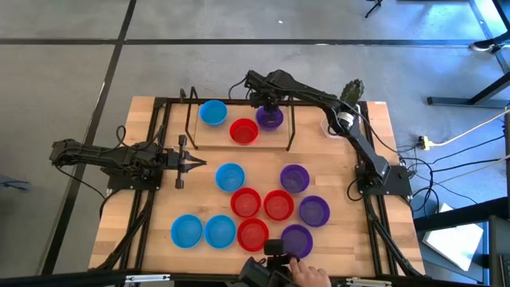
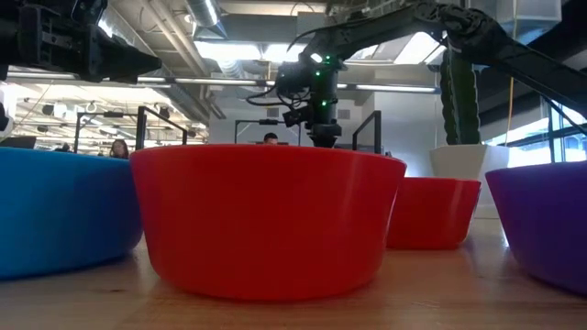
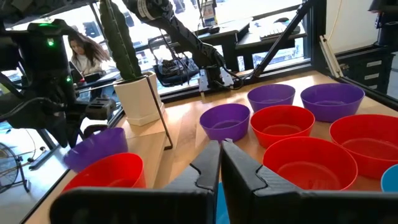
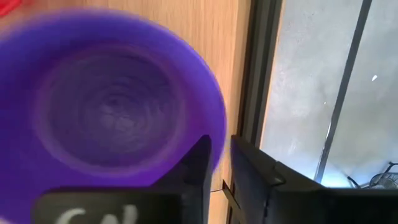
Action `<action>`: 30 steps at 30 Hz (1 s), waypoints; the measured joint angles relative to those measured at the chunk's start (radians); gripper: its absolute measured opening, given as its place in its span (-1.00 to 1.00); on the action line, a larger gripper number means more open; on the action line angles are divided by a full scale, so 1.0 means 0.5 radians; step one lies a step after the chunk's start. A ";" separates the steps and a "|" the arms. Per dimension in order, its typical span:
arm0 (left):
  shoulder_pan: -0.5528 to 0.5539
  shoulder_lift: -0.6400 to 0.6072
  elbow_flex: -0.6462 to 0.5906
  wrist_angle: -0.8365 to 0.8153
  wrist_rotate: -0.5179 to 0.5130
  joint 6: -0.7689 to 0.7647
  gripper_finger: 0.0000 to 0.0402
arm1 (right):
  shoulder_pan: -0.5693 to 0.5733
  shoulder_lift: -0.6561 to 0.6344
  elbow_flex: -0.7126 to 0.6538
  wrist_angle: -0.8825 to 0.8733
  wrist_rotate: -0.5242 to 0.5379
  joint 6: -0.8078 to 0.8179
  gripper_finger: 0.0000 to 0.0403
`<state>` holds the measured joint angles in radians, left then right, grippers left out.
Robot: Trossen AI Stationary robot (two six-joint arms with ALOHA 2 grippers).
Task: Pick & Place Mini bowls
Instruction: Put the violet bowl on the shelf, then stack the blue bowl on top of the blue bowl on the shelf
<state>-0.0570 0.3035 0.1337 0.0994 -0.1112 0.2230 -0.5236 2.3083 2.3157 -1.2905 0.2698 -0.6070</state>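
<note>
The right gripper (image 1: 269, 106) hangs over the purple bowl (image 1: 269, 118) at the far end of the table, beside a red bowl (image 1: 244, 131). Its fingers are opening, not yet pinching the bowl's rim. The left gripper (image 1: 194, 163) waits, squeezed shut on nothing.

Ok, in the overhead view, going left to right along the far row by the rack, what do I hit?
Blue mini bowl → red mini bowl → purple mini bowl, with the right end effector over it → white pot with a cactus.
</note>
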 joint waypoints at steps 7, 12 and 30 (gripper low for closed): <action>0.000 0.000 0.000 -0.001 0.000 0.000 -0.94 | 0.001 0.000 0.001 0.014 0.143 0.014 -0.61; 0.000 0.000 0.000 -0.001 0.000 0.012 -0.94 | 0.019 0.000 0.048 -0.023 0.399 0.085 -0.61; 0.000 0.001 0.000 -0.016 -0.001 0.031 -0.96 | 0.278 -0.189 0.074 -0.454 -0.236 0.290 -0.90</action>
<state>-0.0572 0.3038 0.1337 0.0914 -0.1116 0.2382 -0.3847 2.2139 2.3528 -1.5173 0.1520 -0.4619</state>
